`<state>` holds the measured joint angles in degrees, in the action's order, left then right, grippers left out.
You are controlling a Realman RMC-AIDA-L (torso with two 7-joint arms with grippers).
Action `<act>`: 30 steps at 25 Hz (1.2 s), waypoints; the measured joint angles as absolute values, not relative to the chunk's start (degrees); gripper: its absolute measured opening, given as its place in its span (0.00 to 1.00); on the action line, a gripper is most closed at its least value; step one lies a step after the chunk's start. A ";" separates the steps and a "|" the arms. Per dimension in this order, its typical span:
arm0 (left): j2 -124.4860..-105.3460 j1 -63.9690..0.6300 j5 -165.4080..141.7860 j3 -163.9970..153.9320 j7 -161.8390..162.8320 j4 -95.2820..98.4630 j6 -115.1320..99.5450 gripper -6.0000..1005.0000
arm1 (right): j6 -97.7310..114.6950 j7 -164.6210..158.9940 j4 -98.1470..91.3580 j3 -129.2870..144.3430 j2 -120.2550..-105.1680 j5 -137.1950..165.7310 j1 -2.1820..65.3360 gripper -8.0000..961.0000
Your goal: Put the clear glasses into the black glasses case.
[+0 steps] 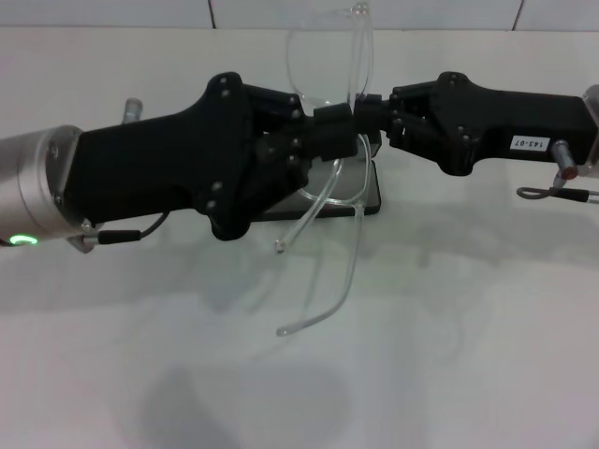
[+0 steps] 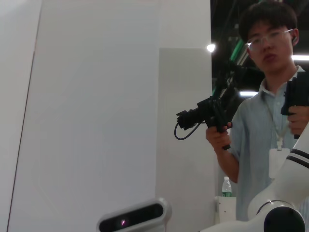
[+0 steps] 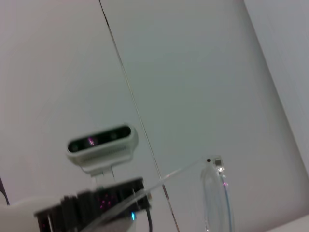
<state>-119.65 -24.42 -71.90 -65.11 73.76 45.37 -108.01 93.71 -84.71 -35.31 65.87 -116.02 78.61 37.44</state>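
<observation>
White table (image 1: 449,355) under my two arms; left gripper (image 1: 329,131) and right gripper (image 1: 372,114) both clamp one clear glasses (image 1: 329,56), held above one black glasses case (image 1: 372,198), mostly hidden beneath.

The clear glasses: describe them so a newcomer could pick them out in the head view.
On the white table, the left gripper and right gripper meet above the black glasses case. The clear glasses are between them: colourless, see-through, thin temple arms trailing toward the camera.

clear glasses (image 1: 329,65) held up w/ arms dangling, over black glasses case (image 1: 372,195) on table
</observation>
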 joint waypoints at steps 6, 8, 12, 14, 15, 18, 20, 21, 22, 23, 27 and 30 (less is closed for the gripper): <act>-119.69 -24.73 -71.90 -65.30 72.30 42.34 -108.01 0.05 | 94.06 -85.33 -35.03 66.61 -116.07 76.52 37.59 0.07; -119.70 -24.78 -71.90 -65.30 71.92 41.83 -108.01 0.05 | 94.10 -85.66 -34.90 67.61 -116.07 75.33 37.61 0.07; -119.77 -24.94 -71.77 -65.63 71.54 41.18 -108.01 0.05 | 94.14 -85.70 -34.89 70.23 -116.10 72.61 37.56 0.07; -119.78 -25.03 -71.65 -65.92 71.23 40.84 -108.01 0.05 | 94.13 -85.70 -34.89 71.16 -116.10 71.44 37.46 0.07; -119.79 -25.09 -71.61 -65.96 71.01 40.59 -108.01 0.05 | 94.13 -85.70 -34.89 71.54 -116.10 70.92 37.40 0.07; -119.79 -25.26 -71.43 -65.96 70.34 39.85 -107.97 0.05 | 94.63 -85.74 -34.89 72.13 -116.11 69.68 37.26 0.07; -119.79 -25.30 -71.38 -65.96 70.17 39.65 -107.80 0.05 | 95.23 -86.04 -34.85 72.56 -116.14 69.02 37.22 0.07; -119.80 -25.30 -71.37 -65.95 70.16 39.53 -107.69 0.05 | 95.44 -86.22 -34.83 72.93 -116.16 68.60 37.20 0.07; -119.80 -25.31 -71.34 -65.95 70.14 39.39 -107.59 0.05 | 95.53 -86.37 -34.82 73.48 -116.18 68.06 37.20 0.07; -119.80 -25.31 -71.34 -65.94 70.12 39.31 -107.52 0.05 | 95.62 -86.45 -34.81 74.02 -116.18 67.55 37.19 0.07; -119.80 -25.31 -71.30 -65.92 70.08 39.23 -106.80 0.05 | 96.32 -86.58 -34.80 74.96 -116.19 66.23 37.13 0.07; -119.80 -25.22 -71.27 -65.92 70.05 39.20 -106.07 0.05 | 96.75 -86.97 -34.84 74.98 -116.19 66.02 37.18 0.07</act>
